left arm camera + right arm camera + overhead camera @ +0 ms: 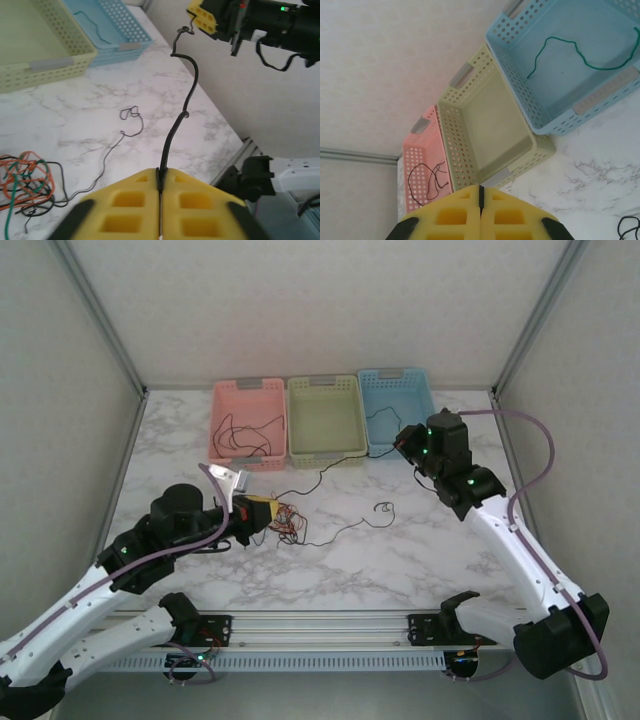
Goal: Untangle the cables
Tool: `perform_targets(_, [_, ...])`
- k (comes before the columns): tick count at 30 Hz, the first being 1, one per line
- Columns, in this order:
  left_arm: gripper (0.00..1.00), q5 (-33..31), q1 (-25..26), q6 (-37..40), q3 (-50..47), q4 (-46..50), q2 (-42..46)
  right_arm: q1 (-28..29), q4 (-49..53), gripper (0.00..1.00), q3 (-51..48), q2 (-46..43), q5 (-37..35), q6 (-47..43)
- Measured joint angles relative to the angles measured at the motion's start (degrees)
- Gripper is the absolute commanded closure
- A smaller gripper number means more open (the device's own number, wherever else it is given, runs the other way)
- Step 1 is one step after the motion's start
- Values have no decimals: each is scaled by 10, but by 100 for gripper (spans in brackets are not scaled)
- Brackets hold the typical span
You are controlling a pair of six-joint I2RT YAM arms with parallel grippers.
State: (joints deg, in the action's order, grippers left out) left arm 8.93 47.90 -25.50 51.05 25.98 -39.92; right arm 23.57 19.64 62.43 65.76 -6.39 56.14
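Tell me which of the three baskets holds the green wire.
The blue basket: one green wire lies in it, while the pink basket holds black wires.

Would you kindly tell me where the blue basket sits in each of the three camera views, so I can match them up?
Top external: the blue basket is at the back, slightly right of centre.
Left wrist: the blue basket lies along the top edge, left of centre.
Right wrist: the blue basket takes up the upper right corner.
Shared landmark: the yellow-green basket stands right beside it in all three.
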Motion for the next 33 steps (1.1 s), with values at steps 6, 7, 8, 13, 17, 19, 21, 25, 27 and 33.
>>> perform_targets(6, [17,-78,-1,-5,31,44,-18,-21,-18,100,26,93,7,6])
perform_targets(7, [17,-93,0,-7,38,54,-18,-20,-20,100,43,117,11,6])
perform_targets(8, [17,-113,-1,-9,47,68,-17,-19,-22,100,62,142,15,7])
perform_targets(13, [16,-206,-2,-21,72,122,2,-8,-27,100,198,271,26,4])
perform_targets(17, [16,-256,-2,-32,73,162,22,14,-30,100,342,396,39,-1])
perform_targets(19, [16,-271,-2,-37,72,178,29,27,-30,100,418,465,47,-1])
perform_targets(21, [16,-282,-2,-43,71,189,34,38,-31,100,484,527,51,-1])
perform_targets(25, [16,-294,-2,-50,69,210,40,62,-22,100,628,655,45,-9])
perform_targets(27, [16,-299,-2,-52,69,217,40,73,-18,100,699,714,38,-14])
perform_targets(33, [16,-301,-2,-63,59,225,39,101,-22,100,875,846,-12,-28])
